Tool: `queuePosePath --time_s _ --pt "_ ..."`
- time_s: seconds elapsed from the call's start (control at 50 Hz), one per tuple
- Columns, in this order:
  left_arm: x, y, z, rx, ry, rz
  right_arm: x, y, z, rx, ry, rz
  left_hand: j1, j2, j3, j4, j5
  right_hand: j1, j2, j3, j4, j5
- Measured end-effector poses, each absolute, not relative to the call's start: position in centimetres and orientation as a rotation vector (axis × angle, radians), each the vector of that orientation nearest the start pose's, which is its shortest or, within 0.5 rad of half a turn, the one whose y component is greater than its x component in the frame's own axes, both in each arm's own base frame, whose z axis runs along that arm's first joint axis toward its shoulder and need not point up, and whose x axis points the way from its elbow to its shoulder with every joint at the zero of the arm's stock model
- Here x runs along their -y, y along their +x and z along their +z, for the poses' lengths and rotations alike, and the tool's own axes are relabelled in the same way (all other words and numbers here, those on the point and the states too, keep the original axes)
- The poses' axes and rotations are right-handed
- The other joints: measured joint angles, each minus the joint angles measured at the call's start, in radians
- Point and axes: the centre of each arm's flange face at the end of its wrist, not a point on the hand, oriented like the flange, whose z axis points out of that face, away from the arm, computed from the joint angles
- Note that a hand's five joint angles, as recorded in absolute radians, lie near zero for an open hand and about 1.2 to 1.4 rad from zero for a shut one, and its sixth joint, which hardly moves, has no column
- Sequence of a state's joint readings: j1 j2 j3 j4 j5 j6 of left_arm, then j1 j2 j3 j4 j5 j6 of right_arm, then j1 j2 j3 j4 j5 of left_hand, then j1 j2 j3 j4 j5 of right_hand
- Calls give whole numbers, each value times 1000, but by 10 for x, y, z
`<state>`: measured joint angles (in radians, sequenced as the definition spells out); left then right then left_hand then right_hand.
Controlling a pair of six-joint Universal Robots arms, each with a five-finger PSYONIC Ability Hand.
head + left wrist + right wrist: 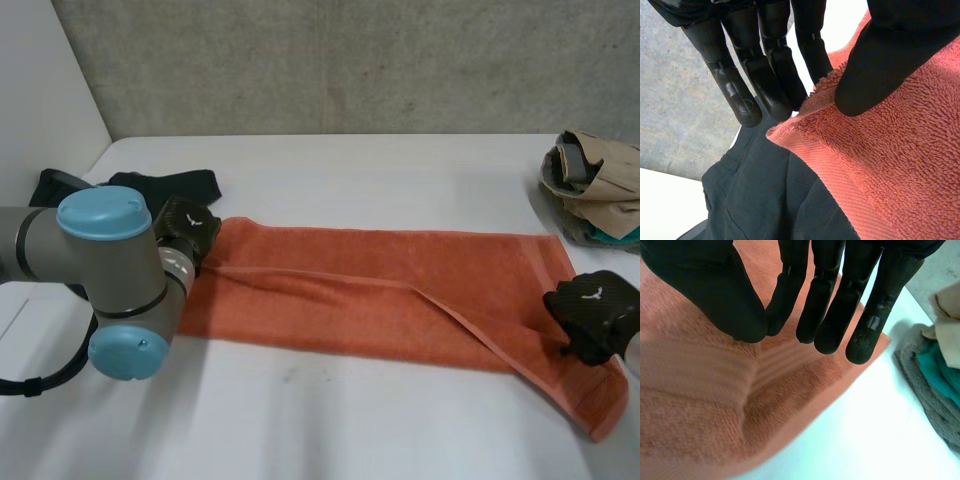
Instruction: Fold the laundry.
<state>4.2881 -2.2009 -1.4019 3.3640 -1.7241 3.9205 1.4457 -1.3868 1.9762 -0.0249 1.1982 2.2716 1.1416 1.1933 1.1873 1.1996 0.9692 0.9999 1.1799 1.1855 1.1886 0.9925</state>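
So the left hand (890, 55) has its fingers (772, 90) straight and squeezed against the thumb, pinching the far left corner of the orange towel (380, 295). The right hand (705, 285) has its fingers (832, 315) close together, with the thumb meeting them on a raised ridge near the towel's right end. The towel lies stretched long across the white tabletop (350, 430). A dark garment (170, 185) sits just behind that left corner, and a laundry pile (600, 180) sits far right.
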Motion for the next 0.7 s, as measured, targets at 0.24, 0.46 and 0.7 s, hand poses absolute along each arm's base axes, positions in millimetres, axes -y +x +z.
queuePosePath --time_s 0.24,0.46,0.7 --pt "323 -276 155 -1893 1142 -1730 284 124 167 -2542 -1259 -1648 0 4 5 0 0 -3 -4 -1 -1 6" --pt "328 -279 157 -1881 1131 -1748 266 137 184 -2517 -1098 -1582 0 4 5 0 0 -390 -473 -487 -491 -456" --pt "326 -279 155 -1893 1132 -1745 224 160 170 -2389 -1220 -1506 0 4 5 0 0 -450 -539 -558 -565 -542"
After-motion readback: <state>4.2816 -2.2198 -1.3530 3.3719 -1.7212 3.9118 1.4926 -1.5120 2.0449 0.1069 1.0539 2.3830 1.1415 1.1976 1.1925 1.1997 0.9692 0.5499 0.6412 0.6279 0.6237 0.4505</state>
